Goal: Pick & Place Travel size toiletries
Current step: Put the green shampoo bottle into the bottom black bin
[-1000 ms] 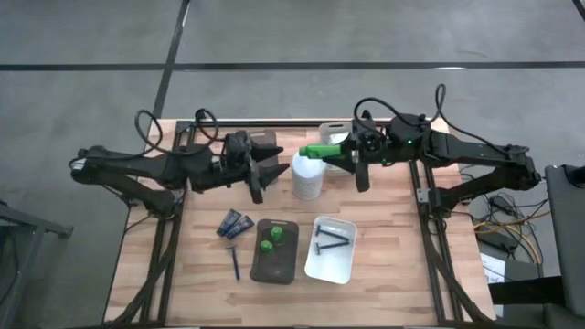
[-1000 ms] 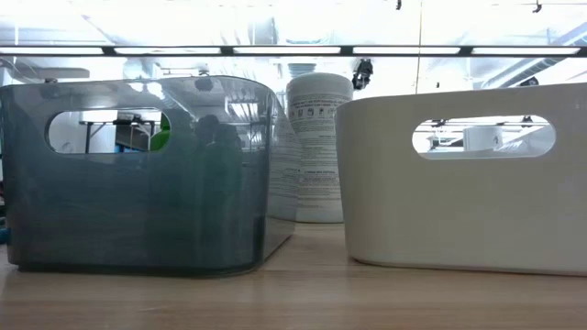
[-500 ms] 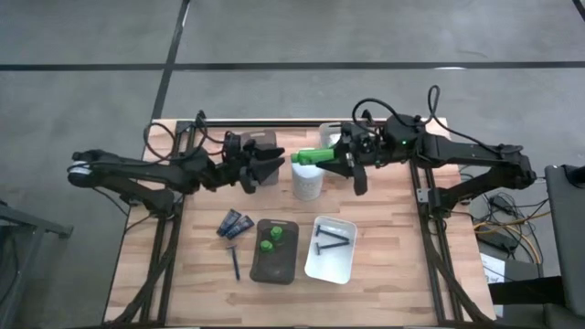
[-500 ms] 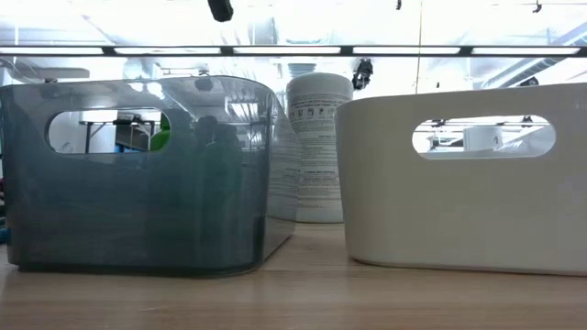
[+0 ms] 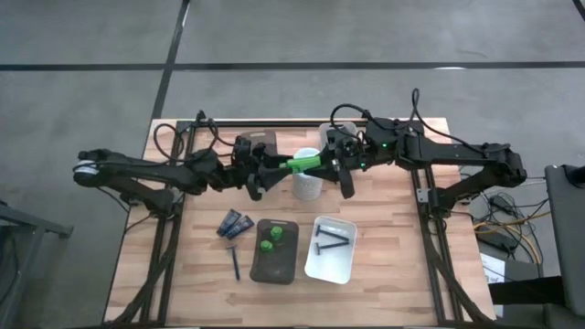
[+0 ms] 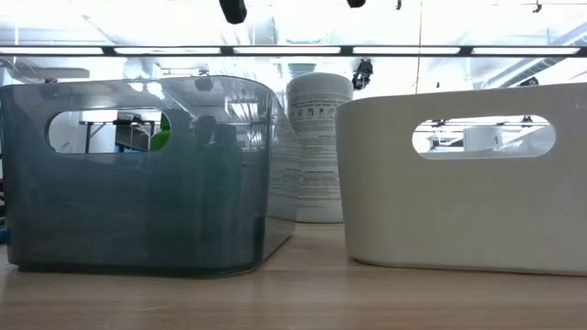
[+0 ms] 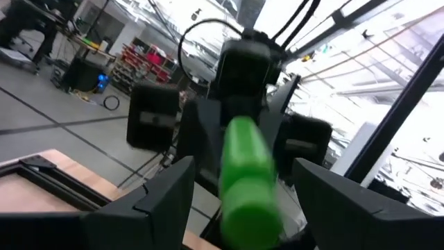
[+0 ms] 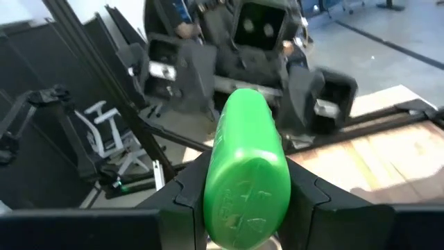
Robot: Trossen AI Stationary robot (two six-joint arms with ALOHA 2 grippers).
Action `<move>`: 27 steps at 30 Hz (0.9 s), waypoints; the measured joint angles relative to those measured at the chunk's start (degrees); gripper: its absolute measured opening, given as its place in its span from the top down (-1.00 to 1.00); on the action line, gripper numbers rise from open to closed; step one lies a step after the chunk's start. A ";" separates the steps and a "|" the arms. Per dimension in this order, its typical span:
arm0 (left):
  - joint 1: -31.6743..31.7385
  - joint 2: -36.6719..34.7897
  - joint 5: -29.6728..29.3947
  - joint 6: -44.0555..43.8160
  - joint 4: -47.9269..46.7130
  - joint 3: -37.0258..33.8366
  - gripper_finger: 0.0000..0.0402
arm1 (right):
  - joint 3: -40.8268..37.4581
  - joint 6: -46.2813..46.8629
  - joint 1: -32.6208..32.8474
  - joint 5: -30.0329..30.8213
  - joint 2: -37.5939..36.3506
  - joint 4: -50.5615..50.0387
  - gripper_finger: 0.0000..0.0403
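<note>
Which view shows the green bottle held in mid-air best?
The right wrist view: the green bottle fills it, clamped in the right gripper. The left wrist view shows its far end between the open left gripper's fingers. The high view shows it small between both arms; the low view misses it.

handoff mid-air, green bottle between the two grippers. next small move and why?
Probably close the left gripper on the free end of the green bottle. The right gripper holds the other end, and in the left wrist view the bottle already sits between the left's open fingers, above the white cylinder.
</note>
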 joint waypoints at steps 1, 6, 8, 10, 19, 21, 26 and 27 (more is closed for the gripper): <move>0.00 0.32 0.36 0.00 0.00 0.04 -0.23 | 0.03 0.01 0.00 -0.12 0.14 0.51 0.46; -0.03 1.44 2.32 -0.02 -0.38 0.51 -0.19 | 0.09 0.16 0.04 -0.36 0.54 1.15 0.46; -0.04 1.96 2.29 0.11 -0.36 0.99 -0.17 | 0.09 0.10 0.04 -0.41 0.51 1.24 0.46; 0.02 2.13 2.23 0.59 -0.39 1.32 -0.13 | 0.09 0.02 0.04 -0.42 0.47 1.22 0.46; 0.04 2.40 2.19 1.22 -0.29 1.88 0.17 | 0.09 -0.01 0.04 -0.42 0.47 1.19 0.46; 0.04 2.40 2.21 1.09 -0.31 1.88 0.24 | 0.09 -0.01 0.04 -0.36 0.47 1.20 0.46; 0.04 2.40 2.33 1.04 -0.31 1.92 0.40 | 0.09 0.07 0.04 -0.29 0.47 1.15 0.44; 0.04 2.40 2.38 0.92 -0.33 2.00 0.42 | 0.09 0.11 0.04 -0.28 0.47 1.15 0.42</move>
